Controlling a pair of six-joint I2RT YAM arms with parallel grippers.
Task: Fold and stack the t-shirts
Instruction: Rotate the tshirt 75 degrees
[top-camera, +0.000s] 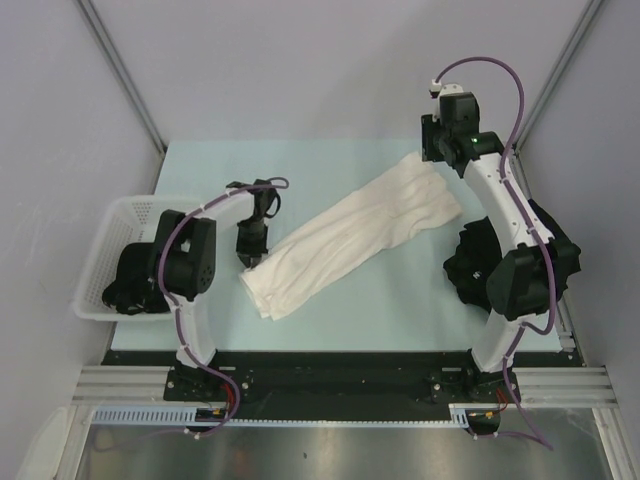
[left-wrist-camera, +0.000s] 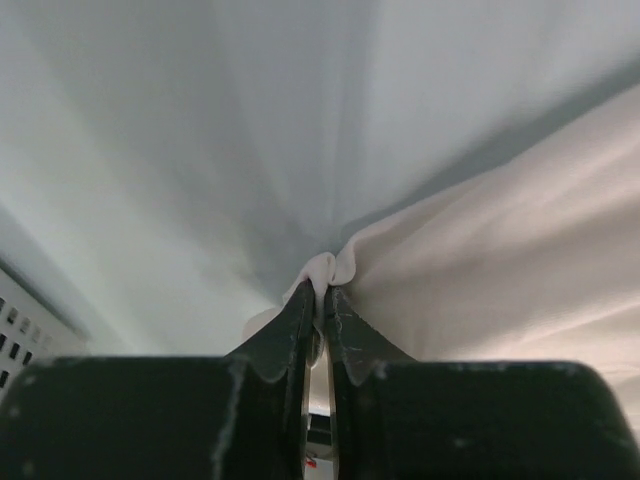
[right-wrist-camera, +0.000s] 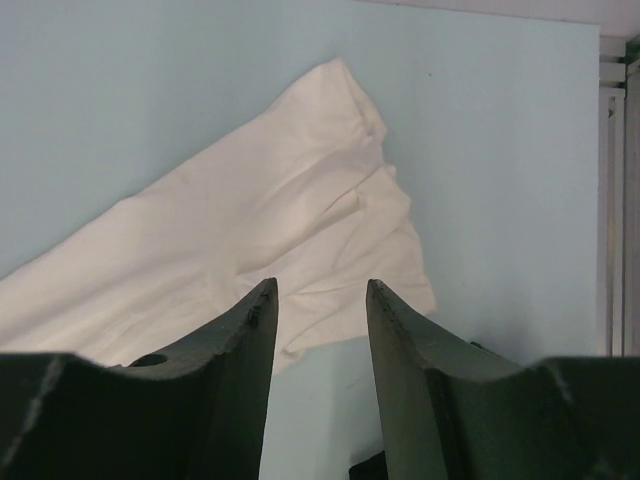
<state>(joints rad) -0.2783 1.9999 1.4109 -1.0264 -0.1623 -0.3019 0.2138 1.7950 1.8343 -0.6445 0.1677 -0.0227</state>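
Across the middle of the counter, from near its left edge toward the far right corner, lies the cream-white t-shirt, drawn into a long, loosely bunched strip. The left end effector has its jaws almost together on a small pucker of cloth at the strip's near-left end. Only a thin nip of fabric shows between them, so the hold looks shallow. The right end effector hangs over the far-right end with its jaws partly apart and nothing between them. The main risk is that the small pinch slips out when the left arm lifts or pulls, dropping that end in a heap. Another is that the right side closes on a single layer, or on a sleeve rather than the body, so the shirt twists instead of spreading flat. Uneven pulling could also drag the cloth toward the right edge, where a heap of black t-shirts sits about midway along it, and tangle the two. The white basket at the left edge stands close by the left arm's elbow, and a wide swing could knock it.
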